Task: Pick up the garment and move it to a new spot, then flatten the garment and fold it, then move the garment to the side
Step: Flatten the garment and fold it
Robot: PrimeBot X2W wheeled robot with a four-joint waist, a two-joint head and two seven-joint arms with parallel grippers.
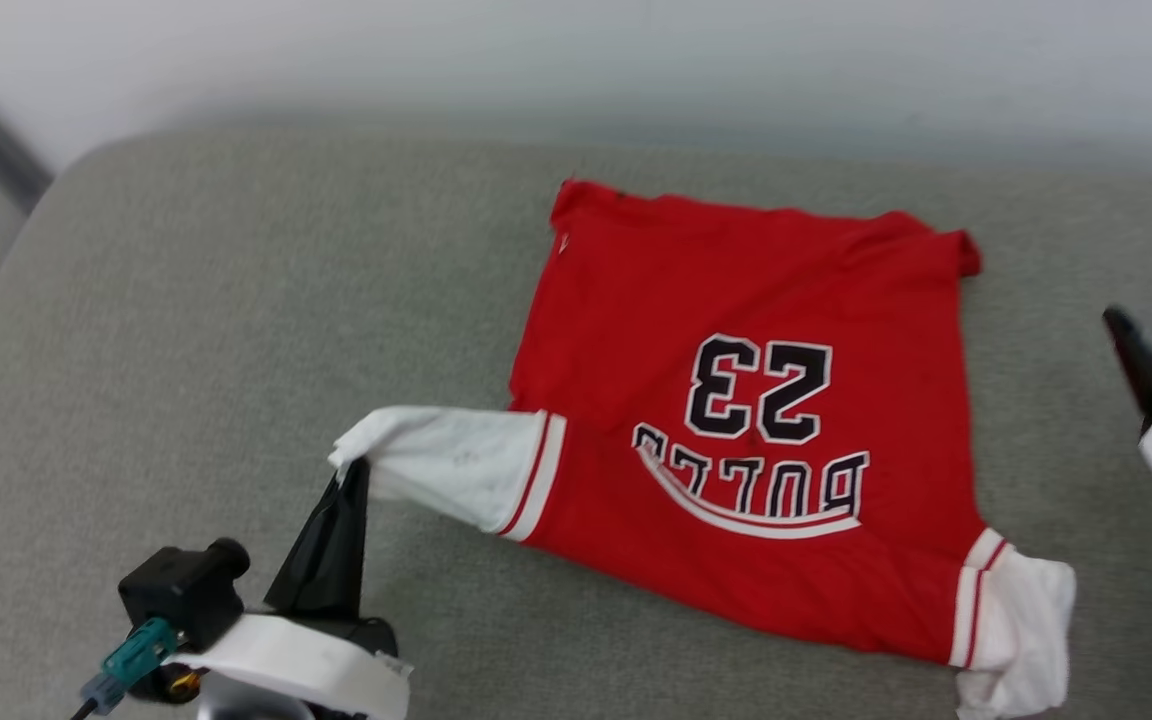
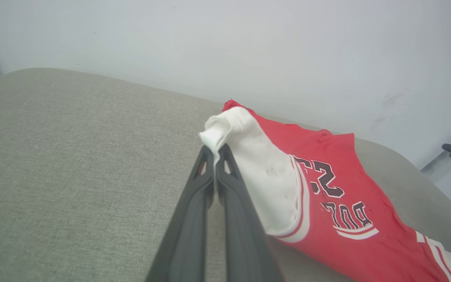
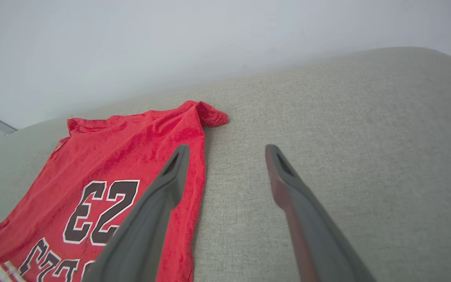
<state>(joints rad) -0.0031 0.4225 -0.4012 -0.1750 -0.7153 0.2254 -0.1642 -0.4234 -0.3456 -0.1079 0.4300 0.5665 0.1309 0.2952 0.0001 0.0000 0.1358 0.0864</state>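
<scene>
Tight pinch of left gripper (image 2: pixel 214 150) on garment (image 1: pixel 736 300) sleeve (image 2: pixel 264 172); right gripper (image 3: pixel 227 149) spread, empty

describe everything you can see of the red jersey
The jersey is thin, soft red fabric with white sleeves, red-and-white striped trim and black, white-edged "23" and arched lettering, upside down in the head view. It lies spread and mostly flat on the grey woven cushion. The left pincer is shut on one sleeve's cuff, holding it raised; the other sleeve lies crumpled at the near corner.

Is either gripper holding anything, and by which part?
The left gripper, jaws shut, holds the red jersey by its white sleeve cuff; the right gripper is open, empty.
</scene>
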